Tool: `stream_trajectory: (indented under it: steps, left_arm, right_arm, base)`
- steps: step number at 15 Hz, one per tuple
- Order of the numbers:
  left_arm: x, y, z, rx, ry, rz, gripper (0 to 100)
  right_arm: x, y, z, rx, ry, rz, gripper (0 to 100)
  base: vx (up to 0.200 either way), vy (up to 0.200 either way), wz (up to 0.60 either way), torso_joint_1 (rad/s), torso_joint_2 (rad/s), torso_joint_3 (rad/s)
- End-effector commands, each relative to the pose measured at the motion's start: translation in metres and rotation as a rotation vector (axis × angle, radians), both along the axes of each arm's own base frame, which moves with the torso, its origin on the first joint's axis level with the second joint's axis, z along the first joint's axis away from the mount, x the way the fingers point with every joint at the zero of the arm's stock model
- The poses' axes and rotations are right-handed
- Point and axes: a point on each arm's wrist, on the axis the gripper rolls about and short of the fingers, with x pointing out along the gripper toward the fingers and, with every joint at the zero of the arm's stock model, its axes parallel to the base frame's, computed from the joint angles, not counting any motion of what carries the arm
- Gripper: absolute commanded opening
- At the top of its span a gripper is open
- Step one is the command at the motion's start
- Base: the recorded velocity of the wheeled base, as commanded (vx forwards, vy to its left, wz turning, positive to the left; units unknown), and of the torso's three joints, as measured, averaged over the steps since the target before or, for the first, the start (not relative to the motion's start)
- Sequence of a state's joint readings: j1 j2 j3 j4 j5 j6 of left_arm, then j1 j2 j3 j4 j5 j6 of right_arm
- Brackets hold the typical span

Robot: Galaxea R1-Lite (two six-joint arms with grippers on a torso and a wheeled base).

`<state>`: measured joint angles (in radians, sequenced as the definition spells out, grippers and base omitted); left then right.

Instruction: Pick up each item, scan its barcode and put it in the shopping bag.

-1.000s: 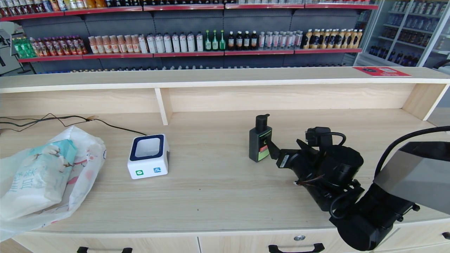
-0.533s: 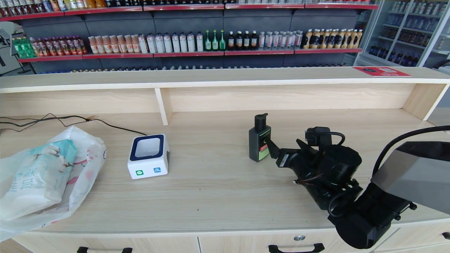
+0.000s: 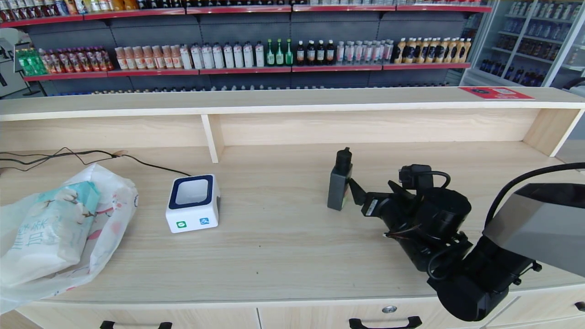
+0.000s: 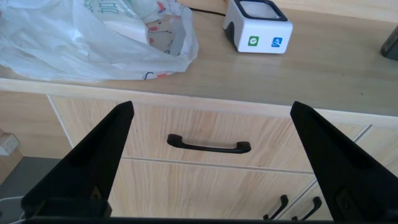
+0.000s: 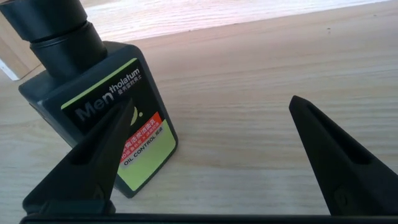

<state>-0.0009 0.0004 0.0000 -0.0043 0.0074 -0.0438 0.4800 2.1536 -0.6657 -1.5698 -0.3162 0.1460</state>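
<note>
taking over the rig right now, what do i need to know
Left gripper: jaws open, holding nothing, low in front of the drawers.
Right gripper: jaws open, right at the bottle, which is not gripped.
Bottle: upright on the counter, to the right of the scanner.
Bag: at the counter's left end, with a pack inside.
Done: pack is in the bag.
Left: grasp the bottle, scan its barcode, put it in the bag.
</note>
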Motion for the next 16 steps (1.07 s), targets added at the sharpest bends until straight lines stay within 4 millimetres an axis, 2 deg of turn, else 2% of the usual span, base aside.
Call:
stream_trajectory:
  steps: [1, 6, 10, 16]
  left_arm:
    - [0.000, 0.000, 0.000, -0.001, -0.001, 0.001, 100]
    - [0.000, 0.000, 0.000, -0.001, -0.001, 0.001, 100]
    - [0.000, 0.000, 0.000, -0.001, -0.001, 0.000, 100]
    - [0.000, 0.000, 0.000, -0.001, -0.001, 0.000, 100]
  right_arm:
    - [0.003, 0.002, -0.003, -0.001, 0.002, 0.002, 100]
    - [0.005, 0.001, -0.005, 0.000, 0.003, -0.004, 100]
    - [0.018, -0.012, -0.006, 0.002, -0.005, -0.047, 100]
    - [0.018, 0.002, -0.007, 0.007, -0.015, -0.014, 100]
  base:
    - [0.000, 0.000, 0.00, 0.000, 0.00, 0.000]
    - [0.000, 0.000, 0.00, 0.000, 0.00, 0.000]
    - [0.000, 0.000, 0.00, 0.000, 0.00, 0.000]
    - [0.000, 0.000, 0.00, 0.000, 0.00, 0.000]
